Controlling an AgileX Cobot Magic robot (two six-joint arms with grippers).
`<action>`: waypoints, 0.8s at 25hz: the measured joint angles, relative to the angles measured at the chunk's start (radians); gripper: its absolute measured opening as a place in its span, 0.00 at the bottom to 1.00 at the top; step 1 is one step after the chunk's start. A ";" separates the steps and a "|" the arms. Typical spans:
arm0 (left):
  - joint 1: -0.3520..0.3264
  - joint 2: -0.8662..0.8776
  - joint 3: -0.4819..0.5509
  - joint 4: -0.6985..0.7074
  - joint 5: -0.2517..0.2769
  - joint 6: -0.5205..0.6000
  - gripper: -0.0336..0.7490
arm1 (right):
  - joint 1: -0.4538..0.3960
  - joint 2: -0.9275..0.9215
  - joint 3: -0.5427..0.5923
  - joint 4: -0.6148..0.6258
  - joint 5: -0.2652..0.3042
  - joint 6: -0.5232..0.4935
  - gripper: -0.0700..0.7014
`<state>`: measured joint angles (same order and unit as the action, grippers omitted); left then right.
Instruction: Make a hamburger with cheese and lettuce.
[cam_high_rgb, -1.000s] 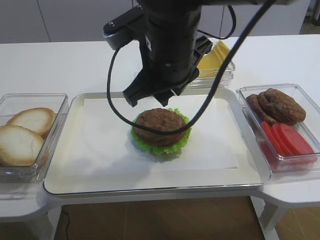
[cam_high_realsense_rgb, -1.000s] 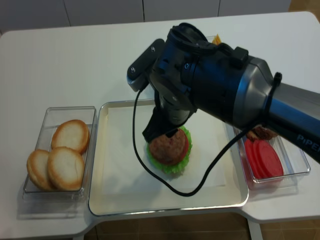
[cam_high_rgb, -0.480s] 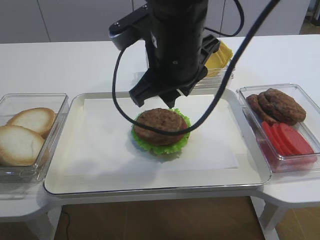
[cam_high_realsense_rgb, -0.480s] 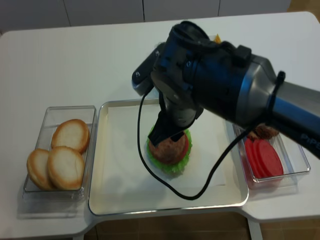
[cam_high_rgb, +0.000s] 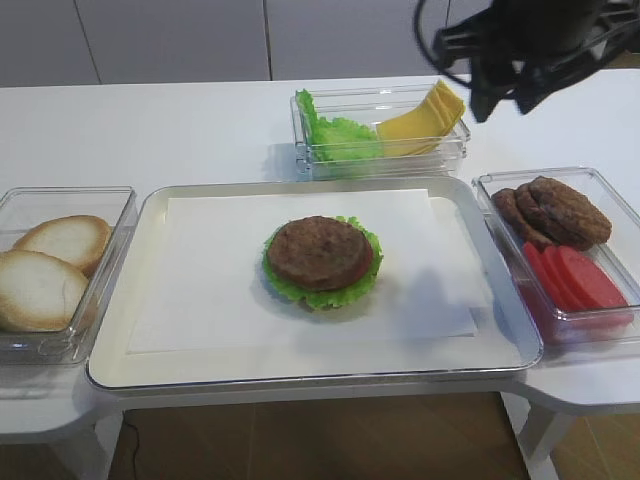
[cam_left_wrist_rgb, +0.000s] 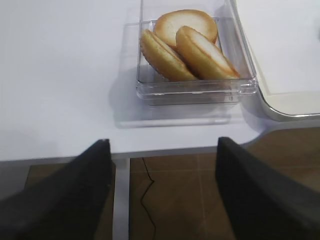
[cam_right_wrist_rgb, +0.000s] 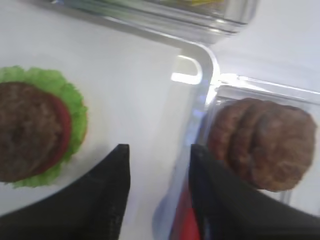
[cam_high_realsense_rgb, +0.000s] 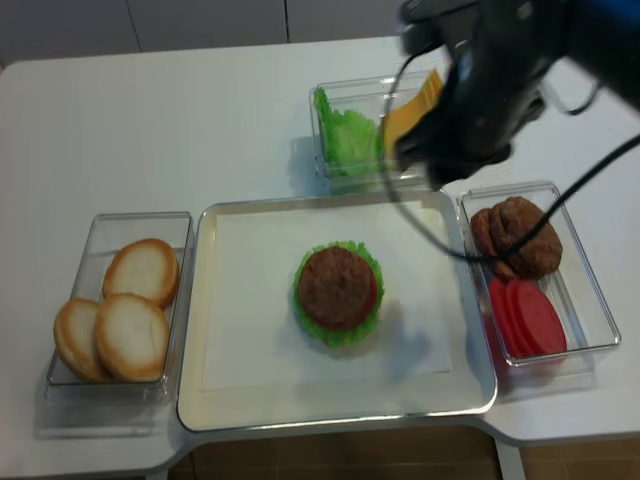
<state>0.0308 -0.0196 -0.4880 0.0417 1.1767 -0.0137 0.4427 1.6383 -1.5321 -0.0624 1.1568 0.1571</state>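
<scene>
Sitting mid-tray, the round layered hamburger (cam_high_rgb: 320, 258) shows a brown patty over a red tomato disc and frilly green lettuce. Thin pale-yellow cheese slices (cam_high_rgb: 424, 116) at its one o'clock look floppy and slick; pinching one free corner seems best. The right tool (cam_right_wrist_rgb: 159, 165) hovers empty, jaws apart; the left tool (cam_left_wrist_rgb: 162, 175) likewise.

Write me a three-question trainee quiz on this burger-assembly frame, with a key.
1. True or false: a bun half already tops the hamburger.
2. Which bin holds the cheese: A) the one with the lettuce, B) the one with the bun halves, C) the one with the patties?
3. Is anything between the fingers of the right gripper?

Key: 1 false, a patty is on top. 2 A. 3 No, they stand apart with nothing between.
</scene>
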 joint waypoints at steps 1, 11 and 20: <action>0.000 0.000 0.000 0.000 0.000 0.000 0.65 | -0.043 -0.016 0.004 0.002 0.001 -0.005 0.52; 0.000 0.000 0.000 0.000 0.000 0.000 0.65 | -0.380 -0.223 0.257 0.049 -0.039 -0.037 0.62; 0.000 0.000 0.000 0.000 0.000 0.000 0.65 | -0.403 -0.556 0.497 0.062 -0.054 -0.037 0.62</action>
<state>0.0308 -0.0196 -0.4880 0.0417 1.1767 -0.0137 0.0396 1.0824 -1.0354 0.0000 1.1023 0.1201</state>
